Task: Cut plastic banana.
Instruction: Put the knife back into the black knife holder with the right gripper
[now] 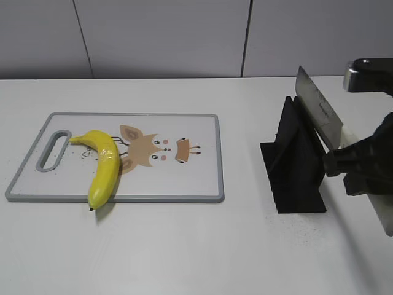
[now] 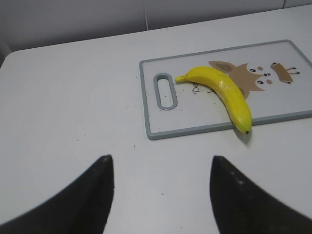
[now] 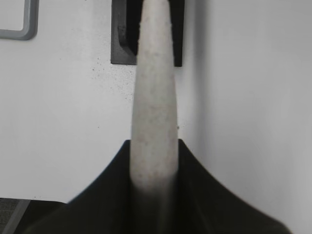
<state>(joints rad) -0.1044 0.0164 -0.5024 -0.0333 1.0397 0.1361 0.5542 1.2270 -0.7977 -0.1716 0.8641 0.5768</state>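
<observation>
The plastic banana (image 1: 103, 167) is glossy yellow and whole. It lies on the left part of the cutting board (image 1: 184, 190), with its dark tip past the board's front edge. It also shows in the left wrist view (image 2: 225, 93). My right gripper (image 1: 344, 161) is shut on the pale handle of a knife (image 1: 319, 114), whose blade rises above the black knife stand (image 1: 295, 161). The handle (image 3: 155, 107) shows between the jaws in the right wrist view. My left gripper (image 2: 161, 165) is open and empty over bare table, short of the board; it is out of the exterior view.
The board (image 2: 195, 129) has a grey rim, a handle slot (image 2: 165, 91) at its left end and a fox drawing (image 1: 153, 147). The black stand sits right of the board. A grey wall runs behind the white table.
</observation>
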